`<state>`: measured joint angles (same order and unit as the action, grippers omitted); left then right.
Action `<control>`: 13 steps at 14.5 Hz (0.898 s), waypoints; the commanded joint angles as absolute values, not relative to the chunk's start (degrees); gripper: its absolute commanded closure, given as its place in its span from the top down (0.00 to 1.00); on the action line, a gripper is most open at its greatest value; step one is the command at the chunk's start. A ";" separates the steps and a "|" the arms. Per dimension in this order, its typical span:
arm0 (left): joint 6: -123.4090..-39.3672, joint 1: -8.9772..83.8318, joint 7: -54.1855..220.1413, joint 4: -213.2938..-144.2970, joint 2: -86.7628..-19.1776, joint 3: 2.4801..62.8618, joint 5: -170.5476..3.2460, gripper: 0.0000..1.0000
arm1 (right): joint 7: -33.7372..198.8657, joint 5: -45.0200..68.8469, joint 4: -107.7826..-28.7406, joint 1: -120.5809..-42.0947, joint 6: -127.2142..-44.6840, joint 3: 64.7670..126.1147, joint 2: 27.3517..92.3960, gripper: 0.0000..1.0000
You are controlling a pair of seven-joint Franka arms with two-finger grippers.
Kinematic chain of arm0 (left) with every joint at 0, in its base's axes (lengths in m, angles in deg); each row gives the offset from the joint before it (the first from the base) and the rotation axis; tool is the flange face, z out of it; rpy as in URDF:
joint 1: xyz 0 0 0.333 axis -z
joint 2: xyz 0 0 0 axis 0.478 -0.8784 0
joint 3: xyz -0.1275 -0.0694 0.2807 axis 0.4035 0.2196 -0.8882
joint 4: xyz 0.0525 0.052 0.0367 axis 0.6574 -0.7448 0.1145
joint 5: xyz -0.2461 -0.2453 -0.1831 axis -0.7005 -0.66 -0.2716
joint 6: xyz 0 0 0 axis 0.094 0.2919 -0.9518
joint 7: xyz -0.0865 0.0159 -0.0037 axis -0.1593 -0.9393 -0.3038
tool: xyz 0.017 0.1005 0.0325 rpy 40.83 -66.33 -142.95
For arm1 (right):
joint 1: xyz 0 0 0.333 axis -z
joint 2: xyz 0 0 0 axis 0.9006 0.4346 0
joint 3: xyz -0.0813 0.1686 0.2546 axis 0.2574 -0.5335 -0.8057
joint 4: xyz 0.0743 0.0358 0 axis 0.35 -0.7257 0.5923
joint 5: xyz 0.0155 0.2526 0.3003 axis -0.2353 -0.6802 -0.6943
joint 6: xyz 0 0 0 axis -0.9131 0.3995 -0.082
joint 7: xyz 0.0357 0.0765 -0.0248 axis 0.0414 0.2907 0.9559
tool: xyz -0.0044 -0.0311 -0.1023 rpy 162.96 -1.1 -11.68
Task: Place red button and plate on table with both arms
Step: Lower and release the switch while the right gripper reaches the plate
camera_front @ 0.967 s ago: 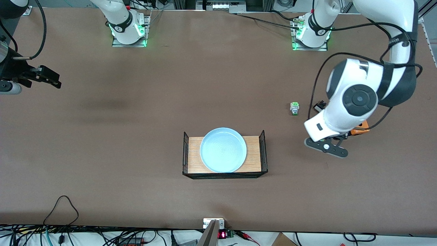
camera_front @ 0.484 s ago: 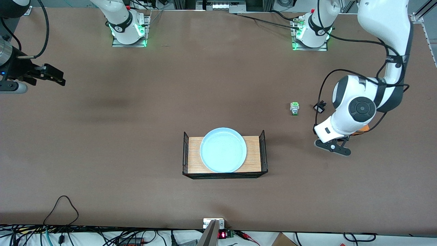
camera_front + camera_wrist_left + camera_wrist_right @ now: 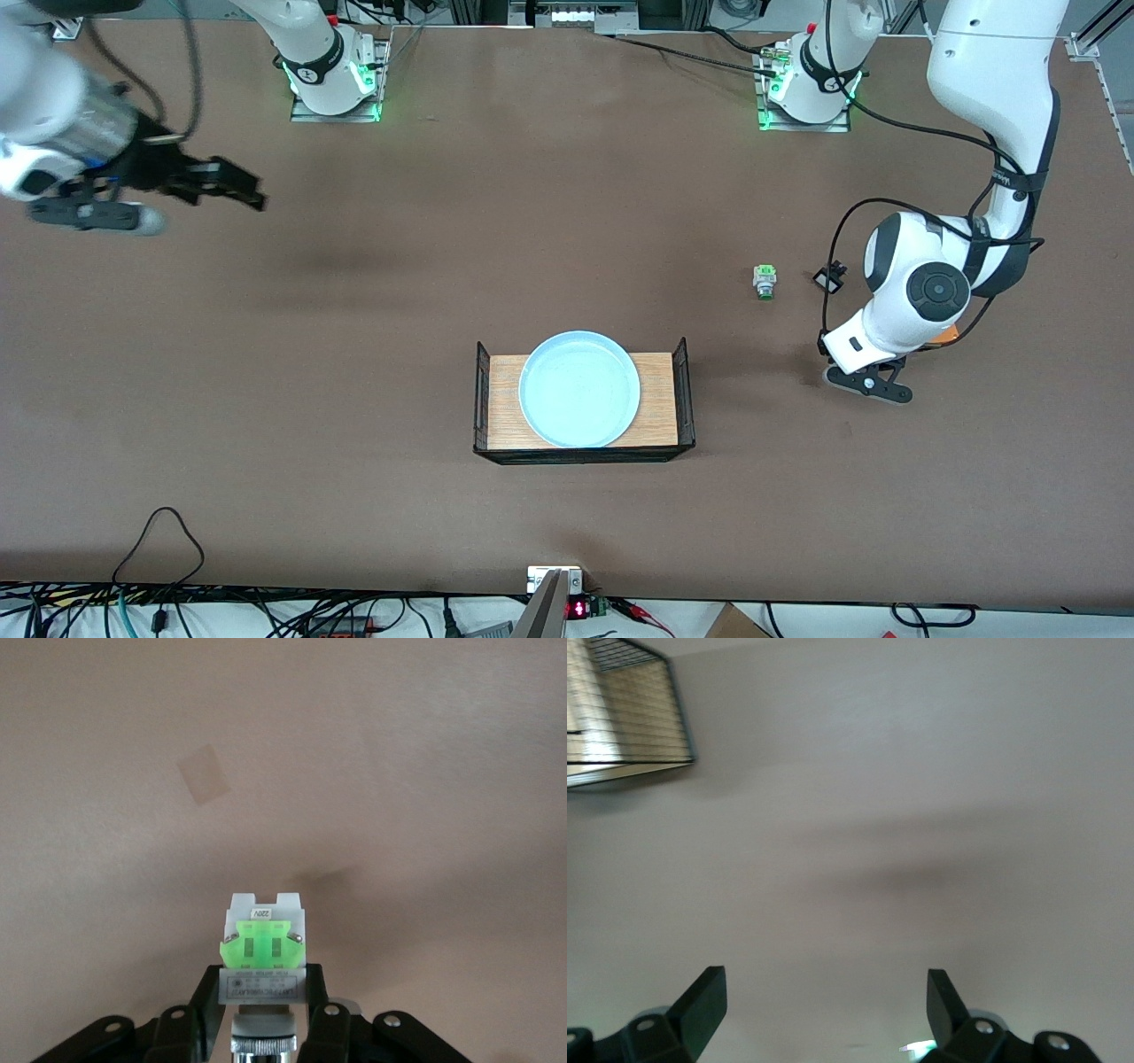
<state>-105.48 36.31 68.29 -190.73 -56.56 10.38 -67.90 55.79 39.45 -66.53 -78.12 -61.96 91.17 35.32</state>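
Observation:
My left gripper [image 3: 263, 989] is shut on the red button [image 3: 262, 943], of which the bright green block and silvery-white body show; its cap is hidden between the fingers. In the front view the left gripper [image 3: 873, 365] is low over the table [image 3: 354, 496] at the left arm's end, and the wrist hides the button. The pale blue plate [image 3: 579, 388] lies on a wood-grain tray [image 3: 501, 403] mid-table. My right gripper [image 3: 232, 188] is open and empty over the right arm's end; its fingers [image 3: 700, 1001] stand wide apart.
A green-capped button part [image 3: 764, 282] stands on the table beside the left arm. An orange box [image 3: 946, 335] shows partly under that arm, with a small black part [image 3: 828, 280] nearby. The tray's mesh end [image 3: 638, 713] shows in the right wrist view.
The left arm has come down lower over the table with the button. The right gripper has swung from the table's edge toward the middle.

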 commanded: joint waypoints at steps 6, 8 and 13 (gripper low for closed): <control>-111.35 35.06 67.21 -192.37 -58.99 11.01 -68.51 0.47 | 33.64 35.15 -58.64 -95.17 -68.75 91.84 46.67 1.00; -111.00 34.97 67.30 -192.37 -58.99 11.01 -68.51 1.00 | 26.67 34.61 -57.75 -97.71 -72.35 91.84 49.06 1.00; -107.23 35.76 67.91 -191.85 -56.63 11.18 -68.59 1.00 | 13.30 34.52 -56.08 -100.88 -80.44 91.84 53.98 1.00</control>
<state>-109.98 35.59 68.22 -191.62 -59.26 10.73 -67.90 18.31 35.55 -58.98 -98.99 -78.81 90.92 51.52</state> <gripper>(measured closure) 0.026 0.000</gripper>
